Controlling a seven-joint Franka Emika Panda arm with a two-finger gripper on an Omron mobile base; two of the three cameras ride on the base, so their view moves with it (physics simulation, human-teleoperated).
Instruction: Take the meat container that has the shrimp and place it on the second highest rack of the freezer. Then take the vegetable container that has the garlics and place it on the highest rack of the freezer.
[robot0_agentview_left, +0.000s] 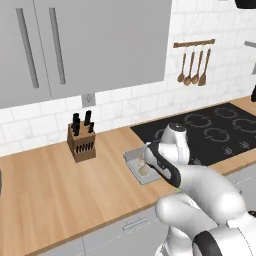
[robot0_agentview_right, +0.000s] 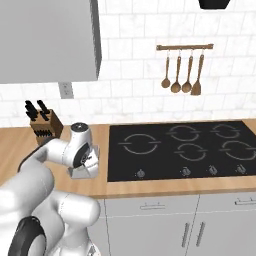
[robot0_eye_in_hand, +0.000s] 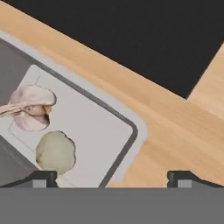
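Garlic container on the counter, seen from three sides

We see the vegetable container (robot0_eye_in_hand: 114, 114), a shallow grey tray with rounded corners and a pale floor, lying flat on the wooden counter just beside the black cooktop's near corner. In the hand view it fills the left half, its corner pointing toward 4 o'clock; two garlics (robot0_eye_in_hand: 31, 107) rest inside, a pinkish bulb at 9 o'clock and a greenish-white one below it. From the left base view we find the tray (robot0_agentview_left: 131, 161) partly hidden.

The arm hides most of the vegetable container (robot0_agentview_left: 131, 161) (right side).
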